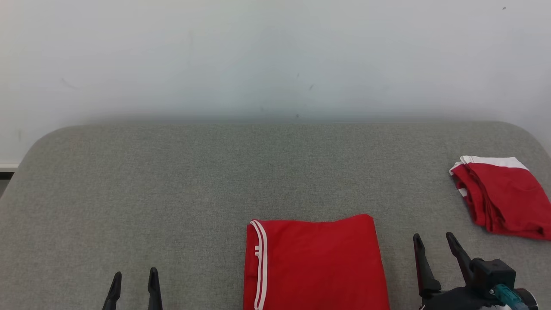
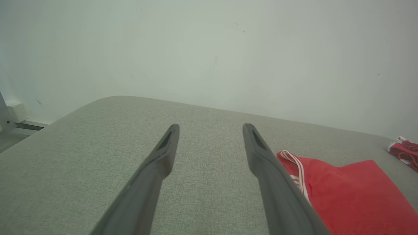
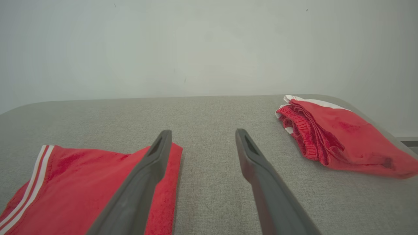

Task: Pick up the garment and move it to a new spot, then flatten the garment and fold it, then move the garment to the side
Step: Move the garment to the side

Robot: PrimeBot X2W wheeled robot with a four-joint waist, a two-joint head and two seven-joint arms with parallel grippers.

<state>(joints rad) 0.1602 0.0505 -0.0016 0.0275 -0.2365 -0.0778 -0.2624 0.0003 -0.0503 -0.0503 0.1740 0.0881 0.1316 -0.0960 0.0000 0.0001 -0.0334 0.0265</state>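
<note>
Gripper, left (image 1: pixel 134 274): sitting lower left, jaws gaping, gripping nothing.
Garment (image 1: pixel 316 262): lying folded at bottom centre on grey surface (image 1: pixel 172 193).
Gripper, right (image 1: pixel 433 236): sitting lower right beside garment, jaws gaping, empty.
Second garment (image 1: pixel 501 196): lying at right edge.

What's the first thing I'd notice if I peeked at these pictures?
The bright red folded garment with white stripes along its left edge jumps out, lying at the near middle of the grey fabric table. Next comes a second red and white bundle, folded more loosely, near the table's right edge.
</note>
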